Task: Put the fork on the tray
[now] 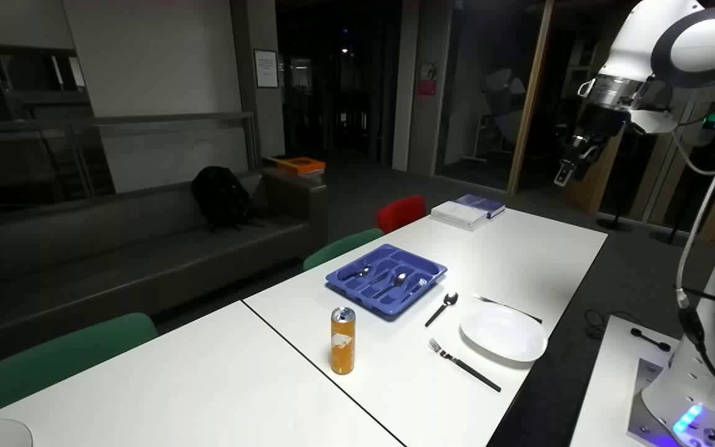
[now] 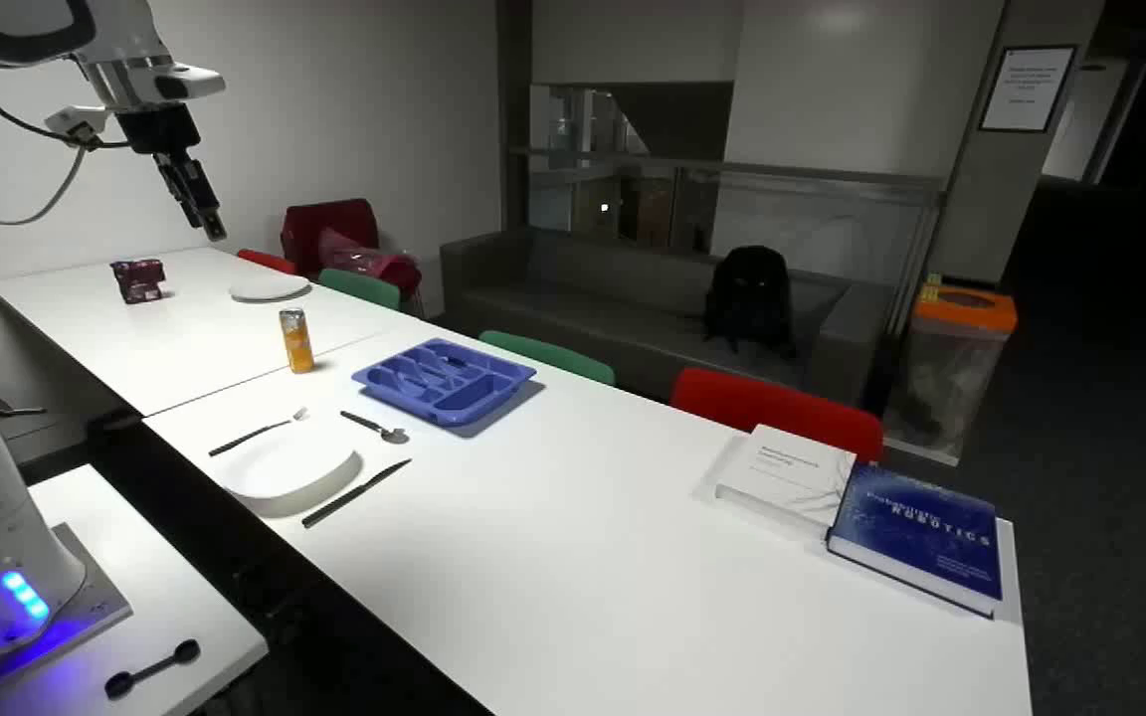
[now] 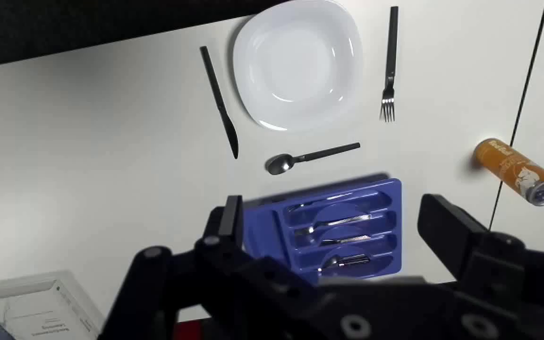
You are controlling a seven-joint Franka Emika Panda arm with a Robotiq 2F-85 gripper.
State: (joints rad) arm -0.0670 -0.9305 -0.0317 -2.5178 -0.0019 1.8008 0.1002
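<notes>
The fork has a slender dark handle and metal tines. It lies flat on the white table beside the plate, in both exterior views (image 1: pixel 464 366) (image 2: pixel 257 432) and in the wrist view (image 3: pixel 391 56). The blue divided tray (image 1: pixel 357 300) sits on the table past the spoon; it also shows in the exterior view (image 2: pixel 404 403) and the wrist view (image 3: pixel 260 231). Cutlery lies in several of its compartments. My gripper (image 3: pixel 331 210) is open and empty, high above the table, apart from everything. It shows in both exterior views (image 1: pixel 562 174) (image 2: pixel 210 227).
The white plate (image 3: pixel 248 56) lies between the fork and a knife (image 3: pixel 220 101). A spoon (image 3: pixel 331 152) lies between plate and tray. An orange can (image 1: pixel 342 347) stands upright near the table seam. Two books (image 2: pixel 787 472) (image 2: pixel 916 532) lie at the table's far end.
</notes>
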